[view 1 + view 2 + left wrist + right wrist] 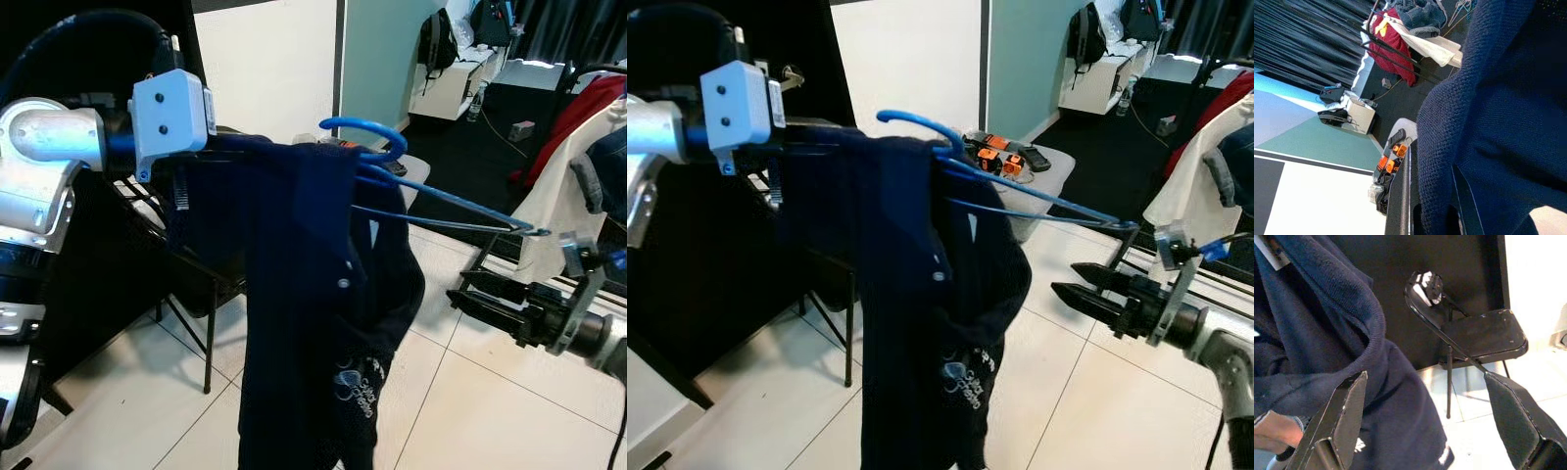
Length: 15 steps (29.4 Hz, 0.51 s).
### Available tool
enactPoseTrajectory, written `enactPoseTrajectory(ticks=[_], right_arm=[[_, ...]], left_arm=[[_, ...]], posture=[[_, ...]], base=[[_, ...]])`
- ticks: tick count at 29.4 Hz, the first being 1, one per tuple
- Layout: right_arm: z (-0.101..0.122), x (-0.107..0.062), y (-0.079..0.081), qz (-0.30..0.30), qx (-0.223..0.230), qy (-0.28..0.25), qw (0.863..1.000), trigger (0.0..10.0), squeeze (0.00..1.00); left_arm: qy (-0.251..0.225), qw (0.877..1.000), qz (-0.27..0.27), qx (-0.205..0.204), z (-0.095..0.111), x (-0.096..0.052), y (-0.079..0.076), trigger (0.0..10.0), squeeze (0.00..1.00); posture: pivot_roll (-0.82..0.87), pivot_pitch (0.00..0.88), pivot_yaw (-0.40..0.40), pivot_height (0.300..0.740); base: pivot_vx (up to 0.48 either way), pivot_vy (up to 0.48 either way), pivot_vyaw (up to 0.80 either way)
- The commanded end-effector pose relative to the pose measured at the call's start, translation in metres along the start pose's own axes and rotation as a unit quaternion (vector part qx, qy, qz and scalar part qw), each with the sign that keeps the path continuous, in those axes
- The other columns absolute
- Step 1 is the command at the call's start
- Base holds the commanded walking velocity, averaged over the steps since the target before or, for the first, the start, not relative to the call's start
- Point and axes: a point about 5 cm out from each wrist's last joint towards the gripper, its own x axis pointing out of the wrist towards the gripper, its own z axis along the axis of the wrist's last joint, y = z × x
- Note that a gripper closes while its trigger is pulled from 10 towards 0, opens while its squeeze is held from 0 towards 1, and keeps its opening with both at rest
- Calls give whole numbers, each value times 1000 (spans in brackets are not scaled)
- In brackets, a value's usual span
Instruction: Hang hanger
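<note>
A navy sweater (pixel 294 294) hangs in front of me from my raised left arm. My left gripper (pixel 1432 205) is buried in the knit, and fabric sits between its black fingers. A blue hanger (pixel 364 134) is partly inside the sweater. Its hook pokes up at the collar and one wire arm (pixel 1058 201) sticks out to the right, bare. My right gripper (pixel 1068 278) is held low at the right, open, with its fingers pointing at the sweater's edge and a little short of it. Through the right wrist camera the sweater (pixel 1327 333) lies just beyond the open fingers (pixel 1344 406).
A black folding chair (pixel 1484 333) stands behind the sweater against a dark panel. At the right a clothes rack holds red and white garments (pixel 588 127). A grey stand with orange tools (pixel 1004 157) is behind. White tiled floor (pixel 490 411) lies below.
</note>
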Motion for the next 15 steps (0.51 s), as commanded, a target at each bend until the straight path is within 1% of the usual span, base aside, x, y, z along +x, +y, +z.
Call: enactPoseTrajectory(ticks=[1, 2, 3, 5, 7, 8, 9, 11, 12, 13, 15], right_arm=[[-2, 16, 4, 12, 6, 4, 1000, 10000, 0], [-2, 16, 4, 12, 6, 4, 1000, 10000, 0], [-1, 22, 4, 13, 11, -5, 1000, 10000, 0], [7, 27, 5, 23, 20, -39, 999, 10000, 0], [7, 27, 5, 23, 20, -39, 999, 10000, 0], [14, 27, 6, 31, 26, -65, 997, 10000, 0], [14, 27, 6, 31, 26, -65, 997, 10000, 0], [25, 25, 9, 50, 38, -105, 992, 10000, 0], [25, 25, 9, 50, 38, -105, 992, 10000, 0], [22, 27, 11, 53, 41, -92, 994, 10000, 0], [10, 35, 13, 43, 43, -44, 997, 10000, 0]], left_arm=[[-35, 999, 24, 9, 12, 2, 6, 0, 0], [-35, 999, 24, 9, 12, 2, 6, 0, 0], [-42, 999, 22, 9, 14, 5, 4, 0, 0], [-49, 999, 17, 10, 15, 7, 2, 0, 0], [-49, 999, 17, 10, 15, 7, 2, 0, 0], [-51, 999, 16, 11, 15, 9, 1, 0, 0], [-51, 999, 16, 11, 15, 9, 1, 0, 0], [-52, 998, 16, 11, 14, 10, 0, 0, 0], [-52, 998, 16, 11, 14, 10, 0, 0, 0], [-53, 998, 16, 12, 14, 12, -1, 0, 0], [-57, 998, 16, 12, 15, 14, -2, 0, 0]], posture=[[-103, 0, 35, 740], [-103, 0, 35, 740], [-102, 0, 34, 740], [-101, 0, 34, 740], [-101, 0, 34, 740], [-99, 0, 31, 740], [-99, 0, 31, 740], [-100, 0, 29, 740], [-100, 0, 29, 740], [-104, 0, 28, 740], [-104, 0, 28, 740]], base=[[0, 0, 0], [0, 0, 0], [0, 0, 0], [0, 0, 0], [0, 0, 0], [0, 0, 0], [0, 0, 0], [0, 0, 0], [0, 0, 0], [0, 0, 0], [0, 0, 0]])
